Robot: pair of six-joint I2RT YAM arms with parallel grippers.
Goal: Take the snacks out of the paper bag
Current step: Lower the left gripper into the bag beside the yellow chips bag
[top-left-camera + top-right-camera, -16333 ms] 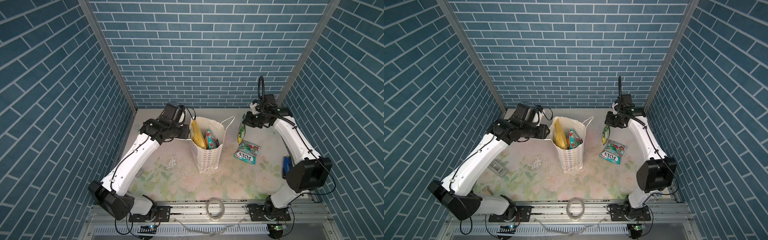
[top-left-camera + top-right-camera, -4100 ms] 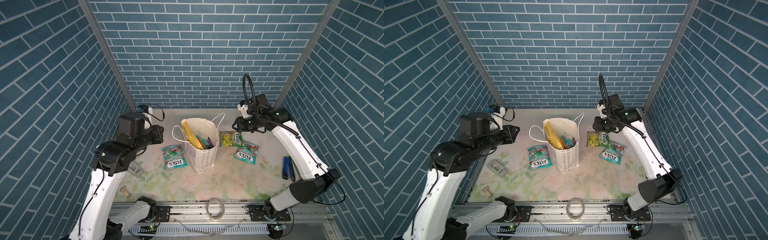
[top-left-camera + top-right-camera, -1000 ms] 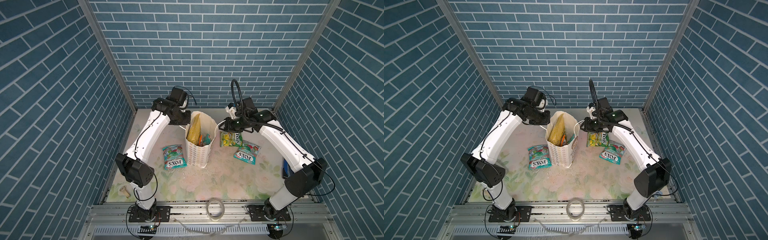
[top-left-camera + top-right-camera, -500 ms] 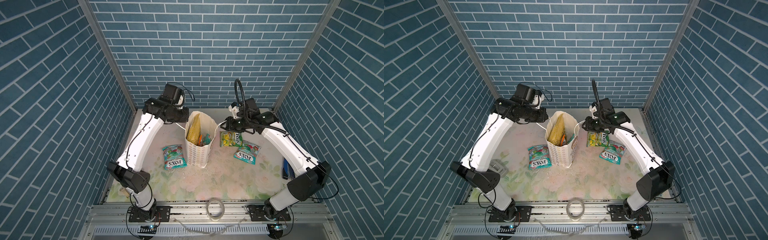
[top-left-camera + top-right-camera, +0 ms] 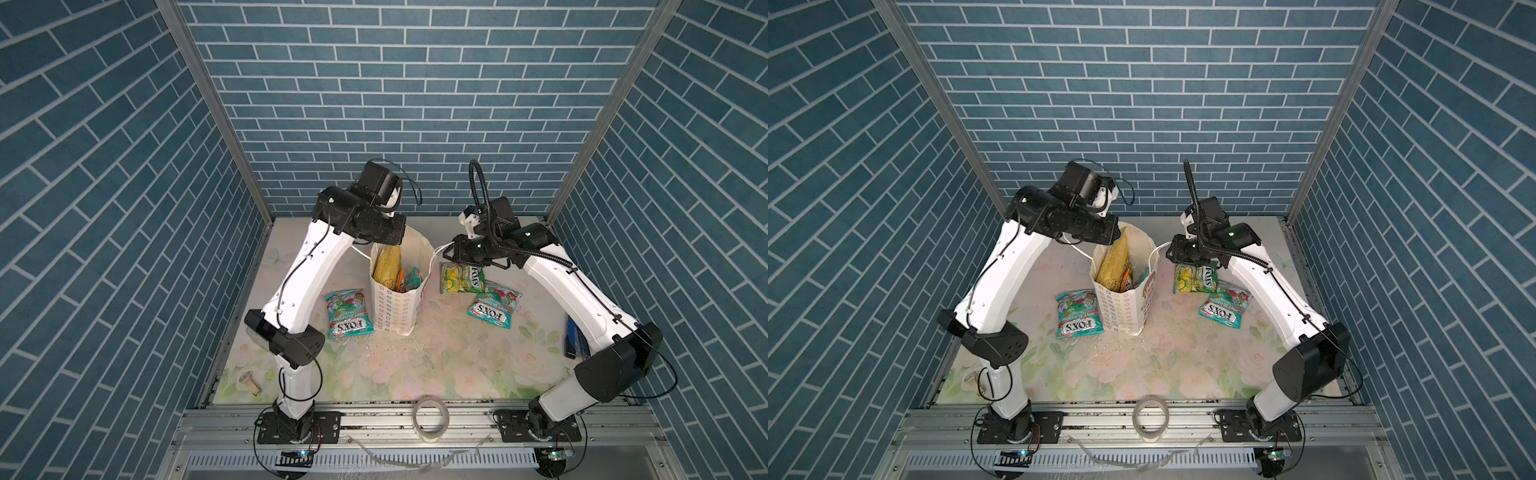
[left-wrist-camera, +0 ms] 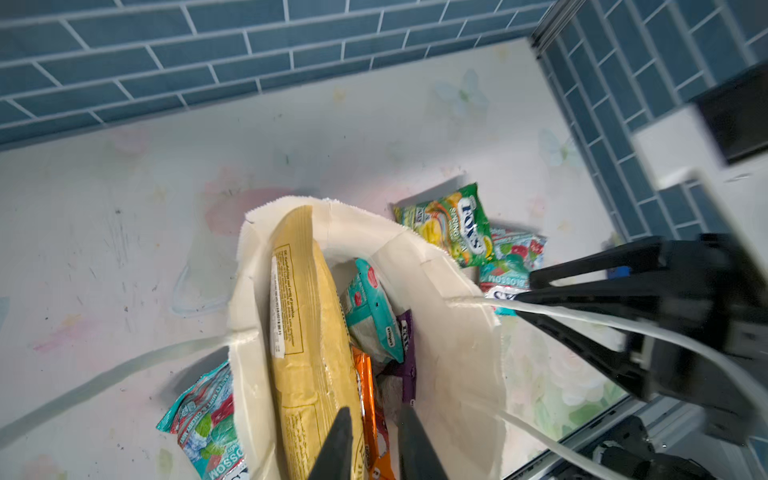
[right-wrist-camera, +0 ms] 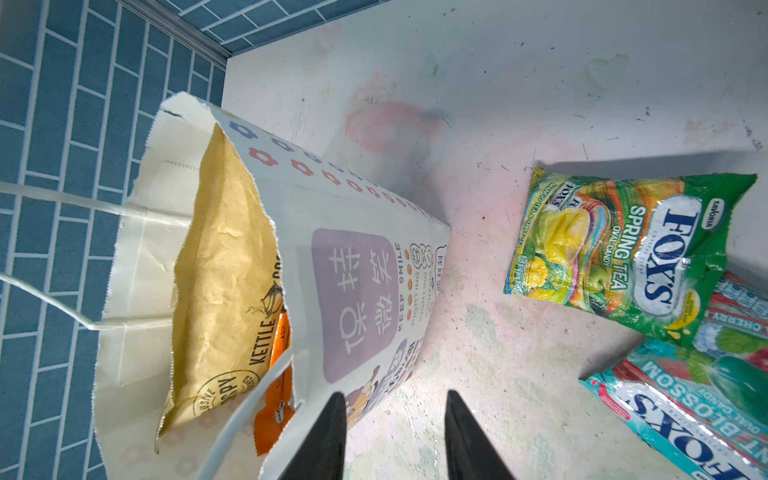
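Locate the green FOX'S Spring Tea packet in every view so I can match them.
Top view: Spring Tea packet lies right of the paper bag, its corner over a teal FOX'S packet.
Top view: same place, right of the bag.
Left wrist: beyond the bag's rim, against the teal packet.
Right wrist: flat beside the bag's printed side, overlapping the teal packet.
Shared landmark: the paper bag.

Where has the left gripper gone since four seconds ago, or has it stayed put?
Yes, it moved: the left gripper swung right, from behind and left of the teal packet to above the open mouth of the paper bag.
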